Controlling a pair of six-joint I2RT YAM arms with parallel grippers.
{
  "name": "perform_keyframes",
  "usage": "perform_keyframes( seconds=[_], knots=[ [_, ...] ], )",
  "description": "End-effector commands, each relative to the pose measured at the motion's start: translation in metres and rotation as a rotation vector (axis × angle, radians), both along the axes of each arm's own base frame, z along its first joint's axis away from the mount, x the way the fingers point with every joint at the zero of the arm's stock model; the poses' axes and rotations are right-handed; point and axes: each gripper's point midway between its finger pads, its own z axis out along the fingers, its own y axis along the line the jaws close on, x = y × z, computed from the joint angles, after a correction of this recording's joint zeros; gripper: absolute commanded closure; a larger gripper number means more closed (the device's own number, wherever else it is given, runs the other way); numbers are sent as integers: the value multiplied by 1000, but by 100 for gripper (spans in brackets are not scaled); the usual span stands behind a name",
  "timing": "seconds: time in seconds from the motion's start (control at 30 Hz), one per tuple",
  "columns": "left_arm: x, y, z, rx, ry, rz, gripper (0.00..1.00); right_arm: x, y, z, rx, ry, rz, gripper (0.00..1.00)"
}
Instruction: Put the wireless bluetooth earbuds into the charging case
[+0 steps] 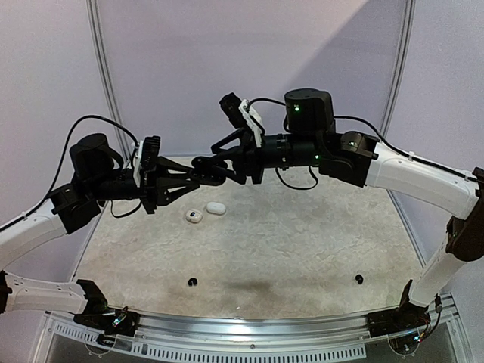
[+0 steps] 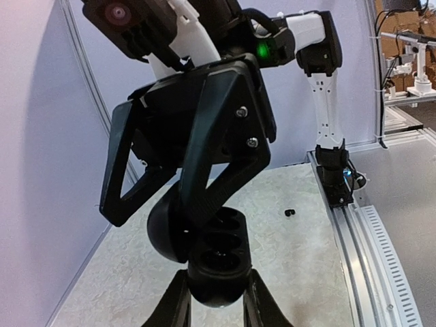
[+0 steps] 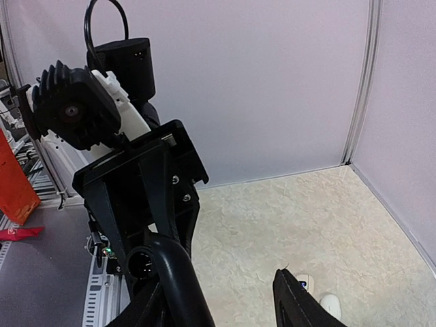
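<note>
A black earbud [image 1: 192, 282] lies near the front edge of the desk [image 1: 302, 249] on the left, and a second earbud [image 1: 358, 279] lies on the right, well apart. The black case [image 2: 216, 262] hangs toward the back, just left of the middle, lid open, clamped in the left pincer [image 2: 216, 300]. The right pincer [image 1: 214, 168] meets it with jaws half apart by the lid; whether they grip, I cannot tell. It seems best to keep the case steady, sockets up, before fetching an earbud. Both arms are raised, forearms almost level, tip to tip.
</note>
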Motion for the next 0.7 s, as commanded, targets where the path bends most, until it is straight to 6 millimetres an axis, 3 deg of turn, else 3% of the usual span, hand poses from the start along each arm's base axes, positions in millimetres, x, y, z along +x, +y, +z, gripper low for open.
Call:
perform_keyframes(
  seconds=[0.0,0.27,0.57,0.67],
  knots=[
    [-16,-4,7,-21,14,-76,100,25,-3,-1,31,20,-82,49],
    [-14,-5,9,-84,172,-82,100,27,0,-7,35,95,-53,45],
    [6,-7,-4,-146,300,-4,100,22,6,15,31,137,16,27],
    [11,-7,-6,-151,312,16,100,20,4,30,85,147,61,22]
  ],
)
